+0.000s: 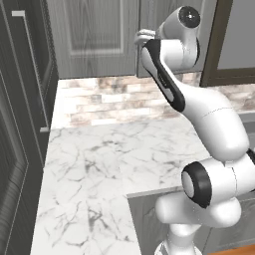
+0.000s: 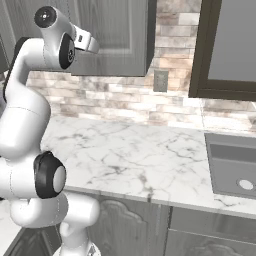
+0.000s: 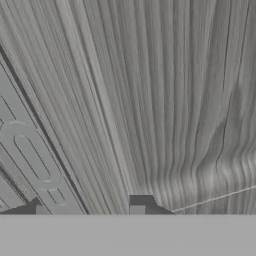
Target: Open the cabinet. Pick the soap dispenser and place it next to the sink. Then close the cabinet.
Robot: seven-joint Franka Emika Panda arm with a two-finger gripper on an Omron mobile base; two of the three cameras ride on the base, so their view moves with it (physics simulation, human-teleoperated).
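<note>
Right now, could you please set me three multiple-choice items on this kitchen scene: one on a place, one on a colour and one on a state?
1. In the right base view, where is the grey rectangular sink basin?
A. At the right end of the counter
B. At the far left, behind the arm
C. Up on the brick wall

2. What colour is the marble countertop?
A. Black
B. White with grey veins
C. Orange

3. How do the doors of the light grey wood-grain cabinet stand?
A. Swung wide open
B. Taken off
C. Shut

Answers: 1 A, the basin is sunk into the counter at the picture's right edge. 2 B, pale stone with grey veining runs across both base views. 3 C, the recessed-panel doors lie flush and no shelf shows behind them.
</note>
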